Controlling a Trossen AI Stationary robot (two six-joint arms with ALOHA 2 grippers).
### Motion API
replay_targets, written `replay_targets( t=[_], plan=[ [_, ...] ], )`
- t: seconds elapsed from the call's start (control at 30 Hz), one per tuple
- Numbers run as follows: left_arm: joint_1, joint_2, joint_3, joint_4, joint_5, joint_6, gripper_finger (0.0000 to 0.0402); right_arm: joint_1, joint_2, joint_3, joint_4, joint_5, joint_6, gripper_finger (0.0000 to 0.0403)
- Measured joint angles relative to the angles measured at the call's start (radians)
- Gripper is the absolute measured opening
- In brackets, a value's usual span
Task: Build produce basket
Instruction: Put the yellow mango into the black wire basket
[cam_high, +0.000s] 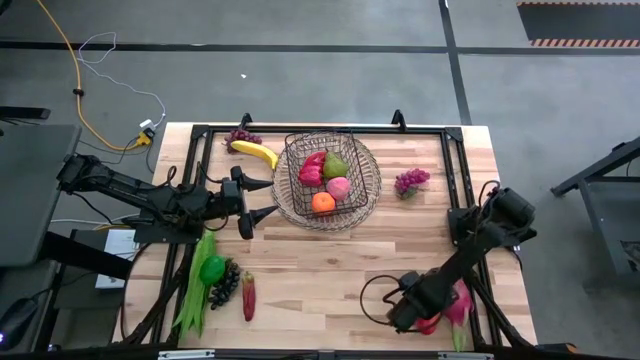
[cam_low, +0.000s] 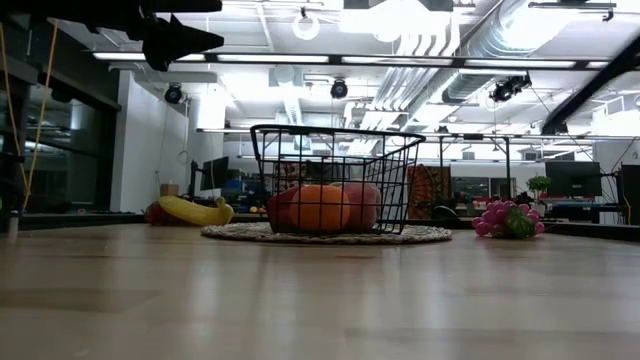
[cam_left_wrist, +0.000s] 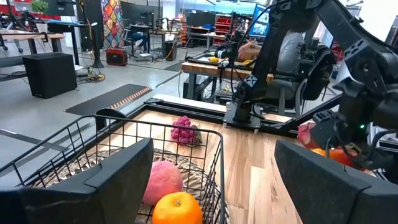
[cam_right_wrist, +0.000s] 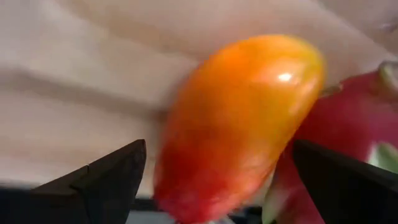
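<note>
Wooden table: orange-red fruit between open right tool fingers.

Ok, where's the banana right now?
In the high view the banana lies on the table's far left part, just left of the basket, with dark grapes beside it.

We see a wooden table carrying a round woven tray under the basket. Directly on the boards lie a banana, dark grapes, pink grapes, a long leafy green vegetable, a pepper, more grapes, a red fruit, a mango and a dragon fruit.
</note>
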Motion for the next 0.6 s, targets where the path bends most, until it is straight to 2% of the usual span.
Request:
replay_targets(
  t=[0.3, 0.6],
  plan=[
    [0.000, 0.000, 0.000, 0.000, -0.005, 0.000, 0.0323, 0.000, 0.042, -0.002, -0.006, 0.084, 0.000, 0.0392],
    [0.000, 0.000, 0.000, 0.000, -0.007, 0.008, 0.0323, -0.004, 0.044, -0.002, -0.019, 0.098, -0.023, 0.0382]
  ],
)
